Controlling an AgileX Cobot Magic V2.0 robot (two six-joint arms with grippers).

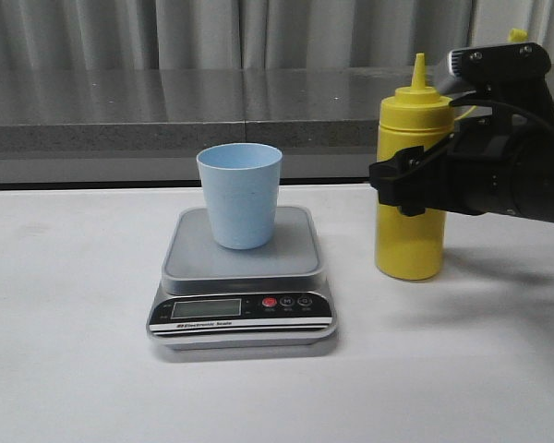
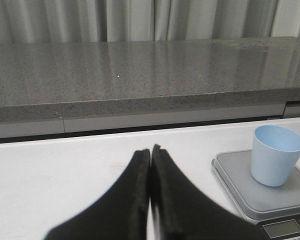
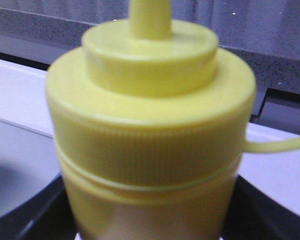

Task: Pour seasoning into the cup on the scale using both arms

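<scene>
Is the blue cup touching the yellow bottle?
Apart. The front view shows bare table between the cup on the scale and the bottle.

Pale blue cup [image 1: 240, 196] upright on silver scale [image 1: 243, 277]; yellow seasoning [image 1: 411, 189] upright beside it.

Lab bench, white table [image 1: 65, 369], grey curtain [image 1: 120, 32]

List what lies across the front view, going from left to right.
Digital kitchen scale with the pale blue cup standing on its platform → yellow squeeze bottle → right arm, its hand around the bottle.
</scene>
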